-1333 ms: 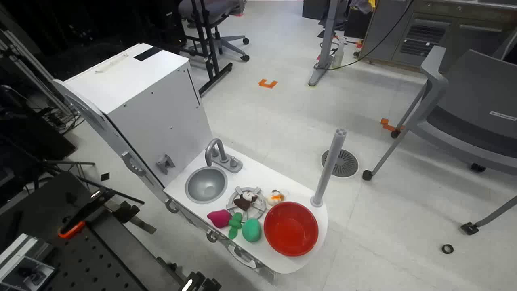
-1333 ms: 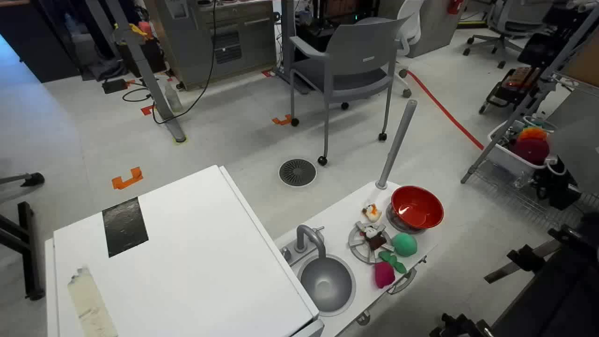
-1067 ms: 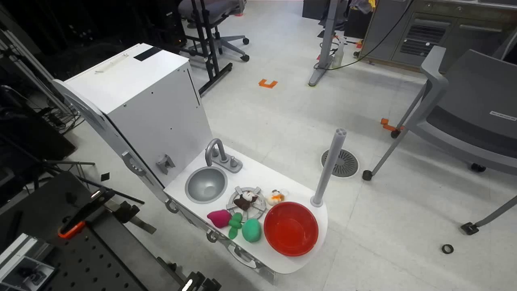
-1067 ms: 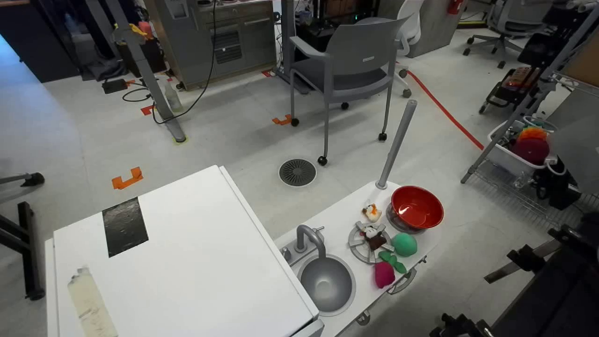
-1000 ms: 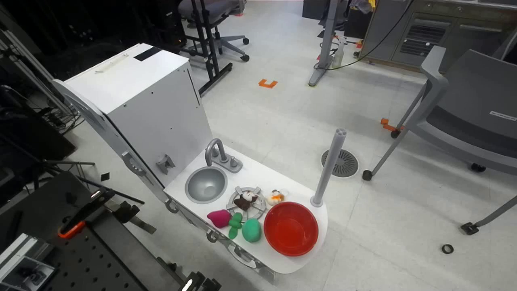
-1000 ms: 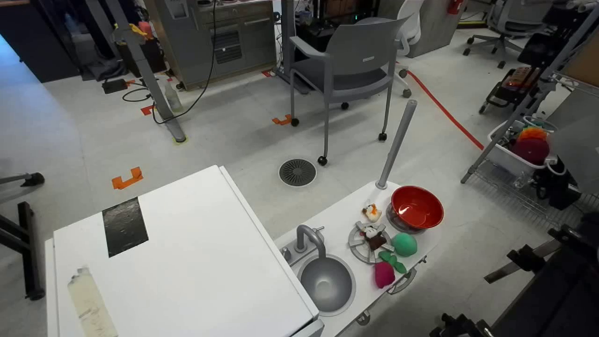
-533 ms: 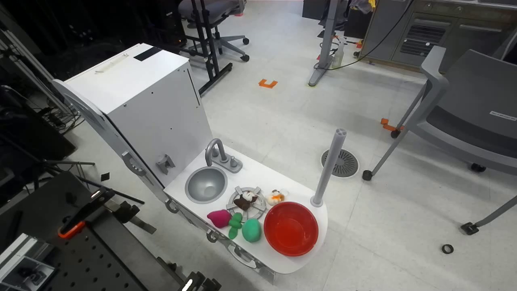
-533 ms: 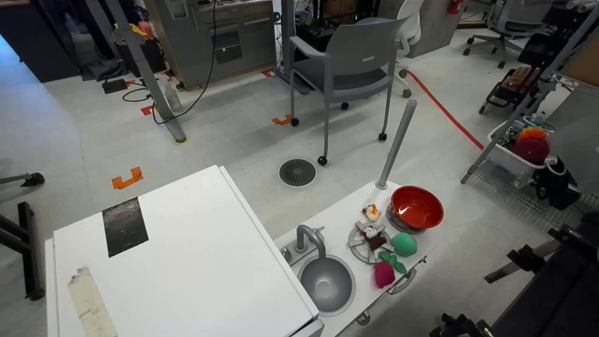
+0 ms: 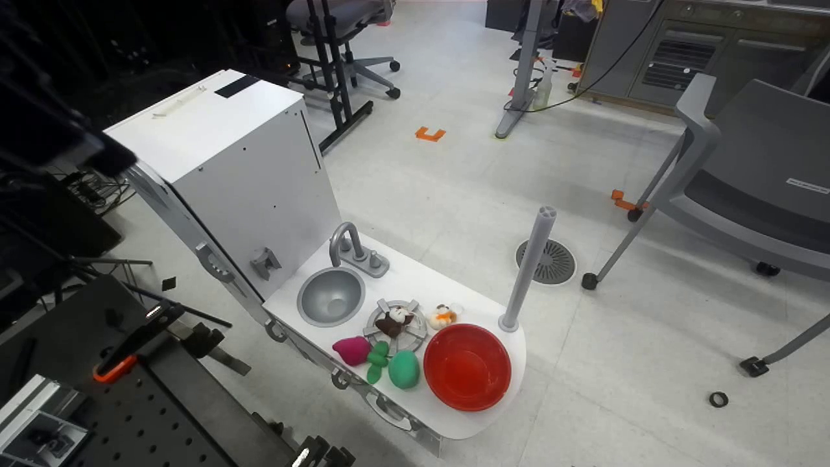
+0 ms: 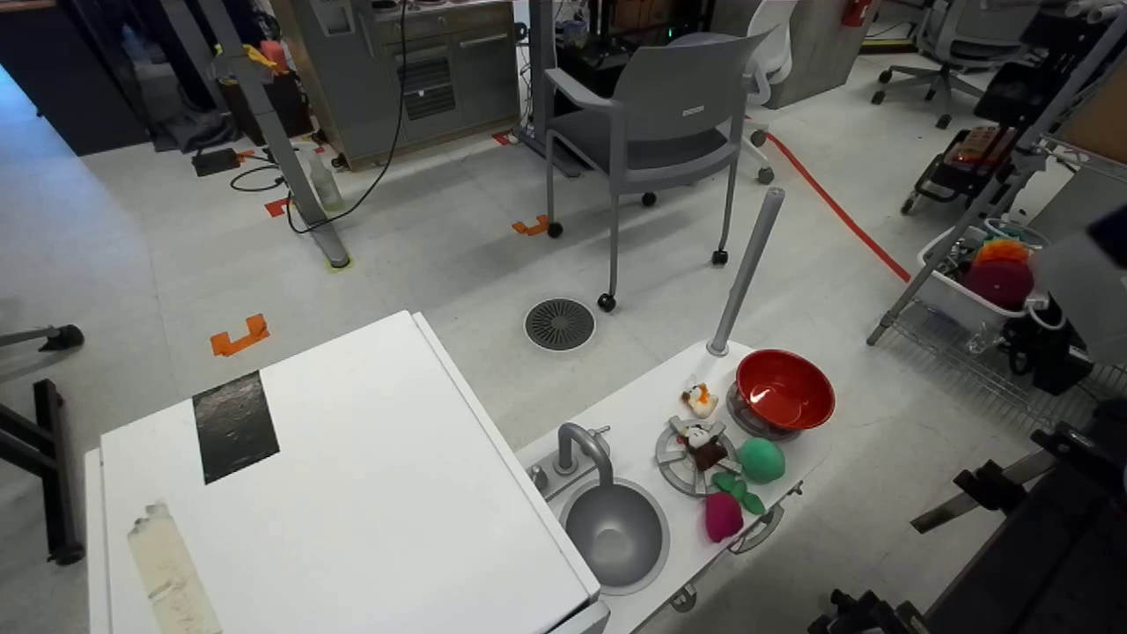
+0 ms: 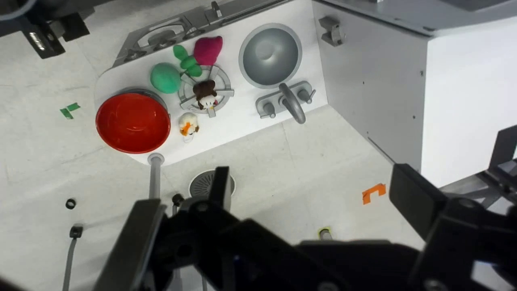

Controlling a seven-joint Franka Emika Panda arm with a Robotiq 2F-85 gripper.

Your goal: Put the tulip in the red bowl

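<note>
The magenta tulip head (image 11: 207, 50) looked light, soft and squashable, probably not slippery; its rounded middle, clear of the green leaves (image 11: 188, 62), seemed the place to pinch. It lay on the white surface (image 9: 421, 279), near the edge, outside the red bowl (image 9: 467, 367). The pincer (image 11: 299, 186), spread wide, held nothing. Past the surface, a grey armchair (image 9: 765, 149) stood on pale flooring (image 9: 622, 363)

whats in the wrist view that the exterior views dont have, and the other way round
Only the wrist view shows two green tape strips on the floor and, clearly, the open gripper; the dark blur at the edge of the first exterior view is the gripper too, the one in the second can't be identified. Only the exterior views show the cabinet and the bottle. Shared: the tulip outside the red bowl, the sink, the faucet and the floor drain.
</note>
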